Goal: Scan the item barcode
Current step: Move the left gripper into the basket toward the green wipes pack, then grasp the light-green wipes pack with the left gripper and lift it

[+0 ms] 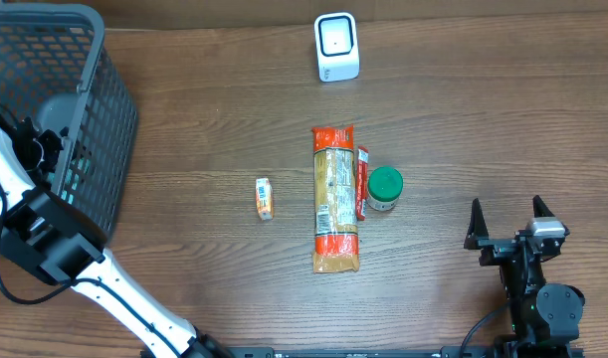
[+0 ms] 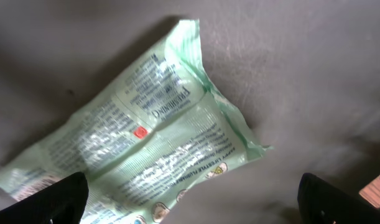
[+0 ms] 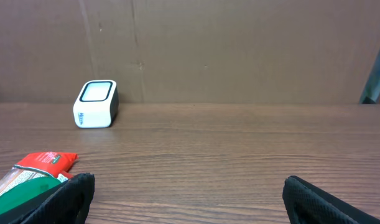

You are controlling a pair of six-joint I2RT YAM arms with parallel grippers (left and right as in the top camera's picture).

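Grey ground lies under the pale green packet (image 2: pixel 152 143), which only the left wrist camera shows clearly. Its lower end is cut off, and its small print is too blurry to read. From above, the left arm (image 1: pixel 3 174) and the basket (image 1: pixel 114 129) wall hide most of it. The left gripper (image 2: pixel 196 202) hangs over the packet, jaws wide, holding nothing. On the brown table (image 1: pixel 204 129), the white scanner (image 1: pixel 336 47) stands well apart at the back. The right gripper (image 1: pixel 507 227) sits well above the table at the near right, jaws wide and empty.
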